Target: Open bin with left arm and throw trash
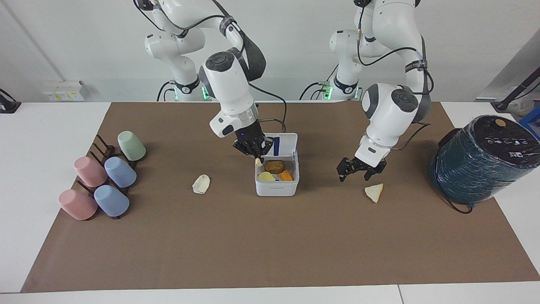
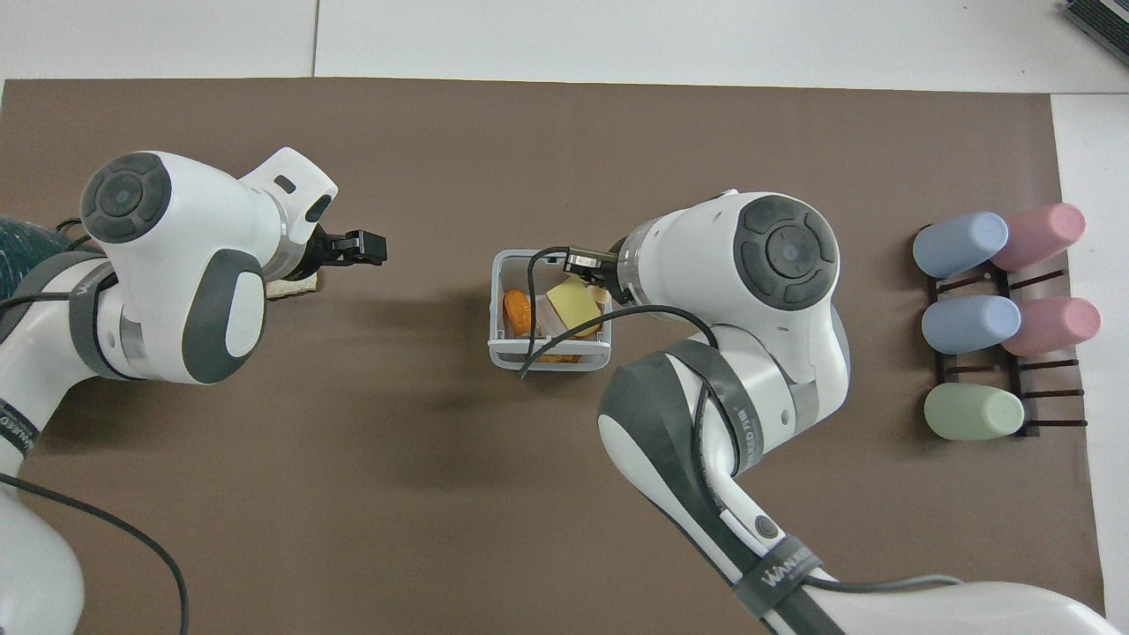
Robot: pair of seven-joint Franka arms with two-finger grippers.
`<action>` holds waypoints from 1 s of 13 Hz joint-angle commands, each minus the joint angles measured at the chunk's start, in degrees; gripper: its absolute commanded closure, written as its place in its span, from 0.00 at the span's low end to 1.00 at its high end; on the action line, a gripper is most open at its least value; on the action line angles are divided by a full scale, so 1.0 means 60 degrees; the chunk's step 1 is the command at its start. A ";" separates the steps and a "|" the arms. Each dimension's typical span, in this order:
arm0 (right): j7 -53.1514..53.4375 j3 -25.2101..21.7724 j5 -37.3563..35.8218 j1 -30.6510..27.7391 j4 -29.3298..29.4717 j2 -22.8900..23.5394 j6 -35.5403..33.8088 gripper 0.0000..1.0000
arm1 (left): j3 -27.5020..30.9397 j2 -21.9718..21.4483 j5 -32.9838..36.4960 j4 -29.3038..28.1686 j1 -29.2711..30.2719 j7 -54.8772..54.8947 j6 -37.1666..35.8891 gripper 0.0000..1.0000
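Bin: the bin (image 1: 276, 179) sits in the middle of the brown mat (image 1: 270, 245). Its lid stands up at the edge nearer the robots. Some food bits already lie inside.

Right gripper: the right gripper (image 1: 257, 157) hangs just over the corner of the bin farthest from the robots, toward the right arm's end. It pinches a small yellowish nugget (image 1: 258, 161) in its tips. The nugget is right above the open box, so I think it only has to let go.

Left gripper: the left gripper (image 1: 358, 170) hangs low over the mat with its jaws spread wide and nothing in them. It is near the triangle scrap.

Triangle scrap: the pale wedge (image 1: 374, 192) lies on the mat toward the left arm's end, well apart from the bin. Its point faces away from the robots. The left arm is the closer one.

White lump: the cream lump (image 1: 201, 184) lies on the mat toward the right arm's end, near the bin.
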 commanded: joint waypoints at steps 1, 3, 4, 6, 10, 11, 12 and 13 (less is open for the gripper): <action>0.0440 0.0009 0.0147 0.0240 0.0173 0.0495 0.0434 0.74 | -0.0035 -0.0154 0.0187 -0.0611 0.0276 0.0785 0.0558 0.00; 0.0471 0.0009 0.0147 0.0300 0.0128 0.0644 0.0510 0.47 | -0.0035 0.0241 0.1240 -0.0611 0.0408 0.0787 0.0922 0.00; 0.0529 0.0009 0.0147 0.0329 0.0128 0.0644 0.0510 0.34 | -0.0035 0.0417 0.1331 -0.0611 0.0452 0.0772 0.1099 0.00; 0.0617 0.0009 0.0147 0.0329 0.0143 0.0644 0.0495 0.14 | -0.0020 0.0594 0.1376 -0.0611 0.0715 0.0772 0.1334 0.00; 0.0618 0.0009 0.0147 0.0344 0.0202 0.0644 0.0510 0.00 | 0.0023 0.0770 0.1874 -0.0655 0.1067 0.0728 0.1452 0.00; 0.0661 0.0009 0.0133 0.0359 0.0216 0.0644 0.0510 0.00 | 0.0038 0.0828 0.1889 -0.0742 0.1111 0.0728 0.1539 0.00; 0.0676 0.0009 0.0133 0.0359 0.0231 0.0615 0.0495 0.00 | 0.0038 0.0858 0.1889 -0.0859 0.1111 0.0728 0.1728 0.00; 0.0662 0.0009 0.0118 0.0344 0.0260 0.0542 0.0437 0.00 | 0.0038 0.0873 0.1889 -0.1049 0.1126 0.0714 0.1977 0.00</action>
